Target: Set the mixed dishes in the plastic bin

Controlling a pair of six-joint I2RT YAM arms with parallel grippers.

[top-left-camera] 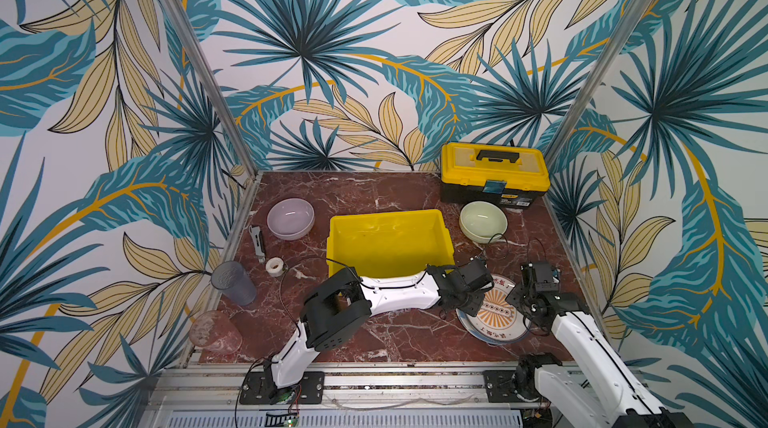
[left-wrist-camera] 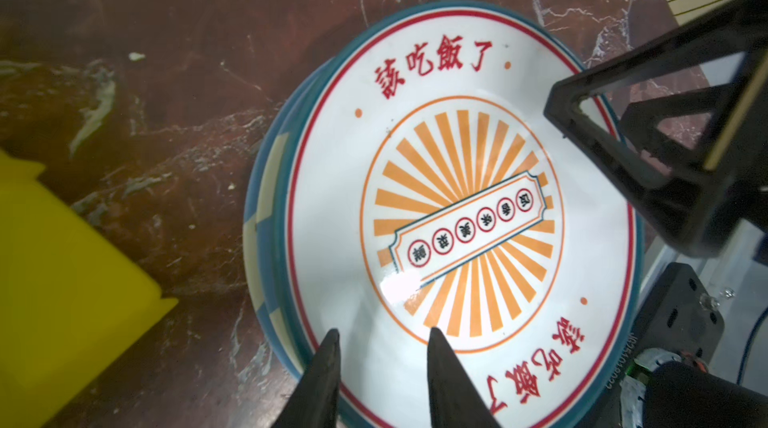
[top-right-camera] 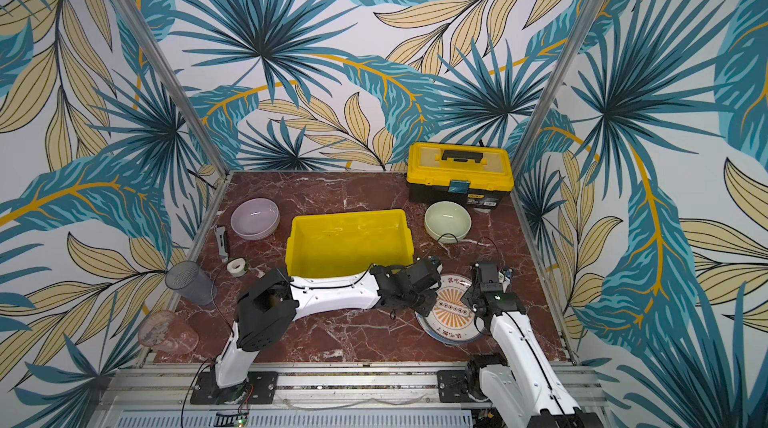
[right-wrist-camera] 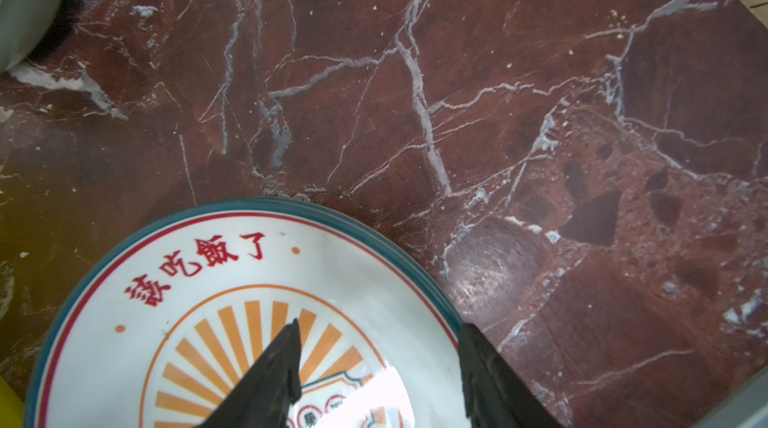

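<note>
Left gripper (left-wrist-camera: pixel 383 332): jaws partly apart and straddling the rim of the sunburst plate (left-wrist-camera: pixel 461 214) on the side facing the bin. One fingertip sits over the plate's white face. The other sits outside the rim, beside the edge of the stack. Contact between fingertips and plate cannot be determined.

Right gripper (right-wrist-camera: pixel 380 326): jaws wide apart, straddling the rim of the same plate on its right-hand side as seen in both top views. One fingertip is over the orange rays, and the other is over bare table (right-wrist-camera: pixel 540 114) outside the rim. The jaws are not closed on the plate.

Plate stack: the sunburst plate lies flat on top. A striped plate (left-wrist-camera: pixel 268 180) with a blue edge shows beneath it at one side. The stack rests on the red marble table at front right, near the front right corner of the yellow bin (top-left-camera: pixel 386 218) but apart from it. The left arm (top-left-camera: pixel 395 293) reaches across in front of the bin.

Other dishes, all on the table outside the bin:
- lilac bowl (top-left-camera: pixel 290 218): just left of the bin.
- green bowl (top-left-camera: pixel 483 221): just right of the bin, in front of the toolbox (top-left-camera: pixel 494 172).
- grey glass (top-left-camera: pixel 232 282) and clear glass (top-left-camera: pixel 214 332): at the left edge, well apart from the bin.
</note>
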